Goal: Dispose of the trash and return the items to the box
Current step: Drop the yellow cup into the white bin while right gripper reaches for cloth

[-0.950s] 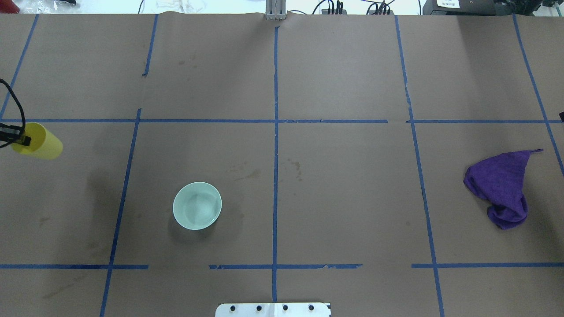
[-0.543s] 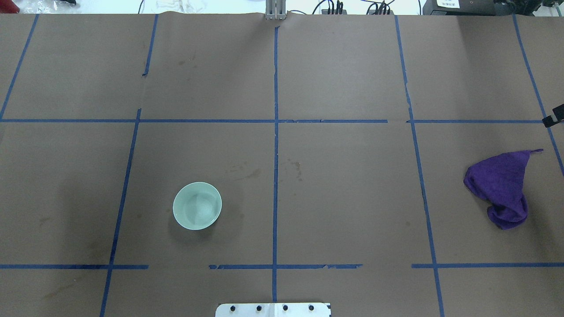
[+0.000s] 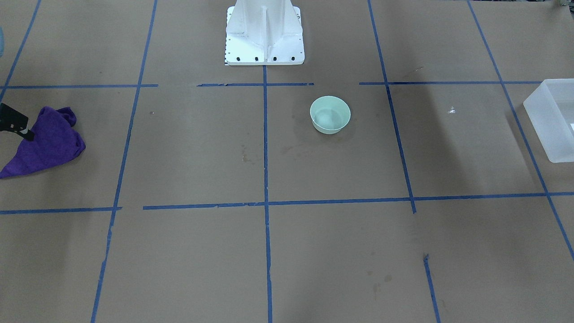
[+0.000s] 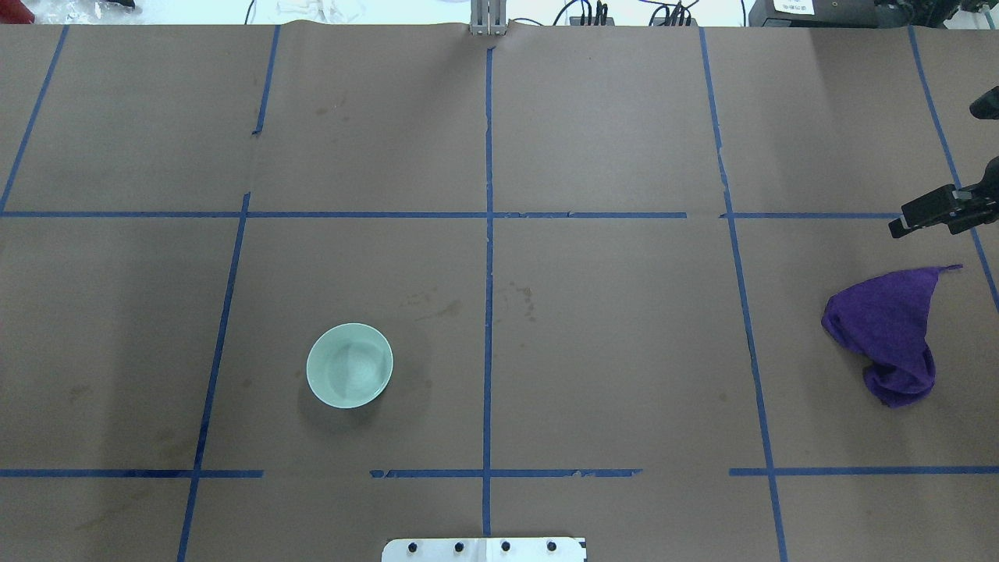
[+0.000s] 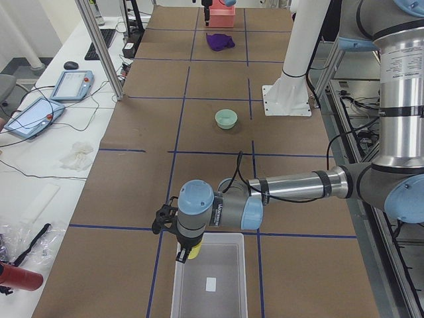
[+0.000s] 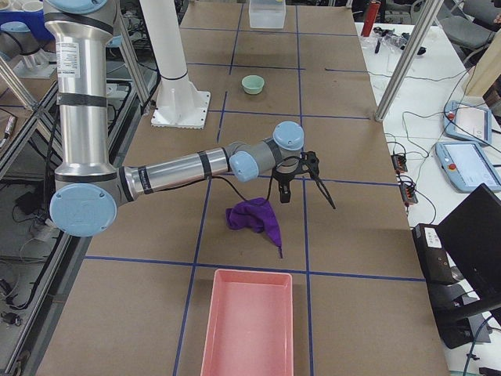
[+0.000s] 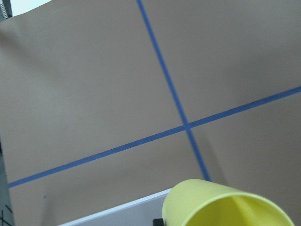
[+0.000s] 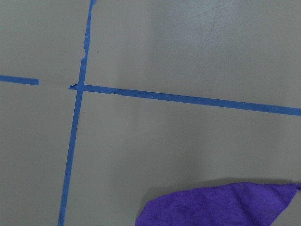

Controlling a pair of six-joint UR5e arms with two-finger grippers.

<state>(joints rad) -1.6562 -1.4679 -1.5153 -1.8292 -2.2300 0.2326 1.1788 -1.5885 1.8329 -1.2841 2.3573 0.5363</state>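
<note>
While the left claw (image 5: 186,255) pinches the cup (image 5: 193,250) above the box (image 5: 218,235) at lower centre, the right claw (image 6: 308,202) hangs spread.

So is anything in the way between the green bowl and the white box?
No, nothing visible. Between the mint-green bowl and the translucent white box there is only bare brown paper crossed by blue tape lines.
</note>
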